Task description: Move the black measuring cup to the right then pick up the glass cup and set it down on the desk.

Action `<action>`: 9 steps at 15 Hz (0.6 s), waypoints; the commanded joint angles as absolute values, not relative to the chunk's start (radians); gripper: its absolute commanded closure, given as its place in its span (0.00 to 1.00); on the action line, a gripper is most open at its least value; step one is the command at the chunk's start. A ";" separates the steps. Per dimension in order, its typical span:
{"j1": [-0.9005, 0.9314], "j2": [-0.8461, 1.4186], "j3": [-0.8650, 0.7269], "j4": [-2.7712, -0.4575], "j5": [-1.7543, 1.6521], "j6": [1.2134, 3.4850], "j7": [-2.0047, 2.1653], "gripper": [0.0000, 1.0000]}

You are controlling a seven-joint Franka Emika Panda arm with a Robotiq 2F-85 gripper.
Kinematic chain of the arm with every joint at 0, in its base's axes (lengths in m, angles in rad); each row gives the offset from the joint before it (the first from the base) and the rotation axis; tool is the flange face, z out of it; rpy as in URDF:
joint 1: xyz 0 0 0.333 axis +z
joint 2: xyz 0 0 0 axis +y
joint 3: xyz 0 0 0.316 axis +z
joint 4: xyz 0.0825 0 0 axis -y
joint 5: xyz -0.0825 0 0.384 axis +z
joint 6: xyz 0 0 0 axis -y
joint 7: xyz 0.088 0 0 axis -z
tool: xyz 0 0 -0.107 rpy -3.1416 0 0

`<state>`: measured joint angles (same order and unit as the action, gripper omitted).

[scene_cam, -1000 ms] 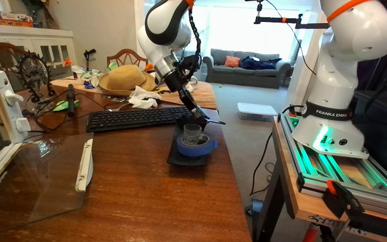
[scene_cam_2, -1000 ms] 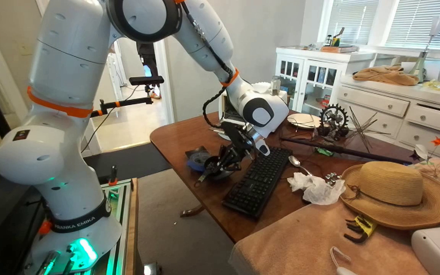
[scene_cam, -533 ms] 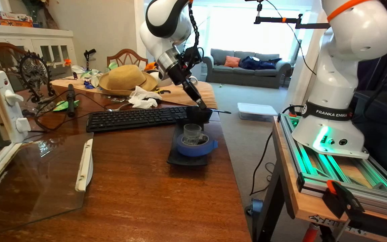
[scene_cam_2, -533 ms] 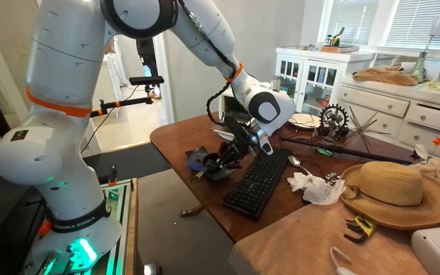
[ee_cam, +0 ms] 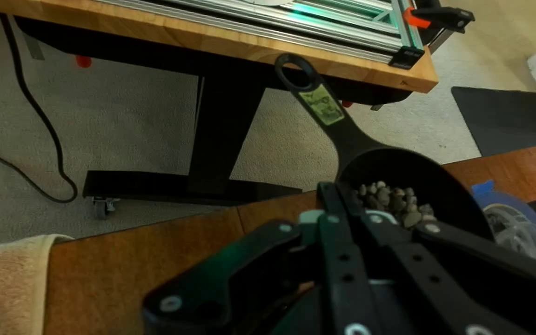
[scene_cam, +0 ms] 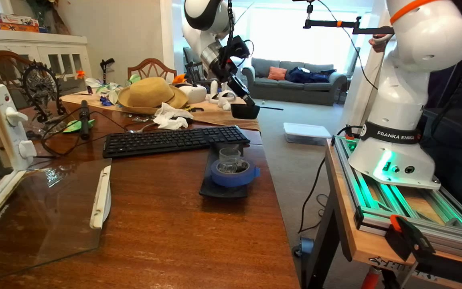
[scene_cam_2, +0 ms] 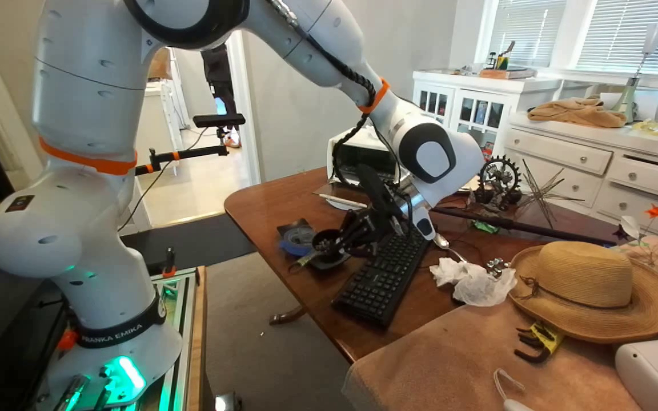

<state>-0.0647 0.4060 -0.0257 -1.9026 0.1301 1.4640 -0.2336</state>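
One tape roll (scene_cam: 234, 180) around the glass cup (scene_cam: 229, 157)

In an exterior view, a crumpled white wad (scene_cam: 172, 116) lies just behind the black keyboard (scene_cam: 175, 140), a straw hat (scene_cam: 150, 94) farther behind it, a white oven (scene_cam: 2, 136) to its left, and a grey sofa (scene_cam: 287, 92) well beyond it; a roll of blue tape (scene_cam: 233, 180) sits in front of its right end. In an exterior view, a spoon (scene_cam_2: 443, 242) lies just beside the keyboard.
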 commanded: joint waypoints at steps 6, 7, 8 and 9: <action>-0.260 0.441 -0.134 -1.825 0.280 1.397 -0.226 0.99; -0.281 0.446 -0.143 -1.820 0.310 1.394 -0.228 0.99; -0.293 0.440 -0.143 -1.827 0.324 1.393 -0.255 0.99; -0.293 0.432 -0.138 -1.837 0.321 1.398 -0.273 0.99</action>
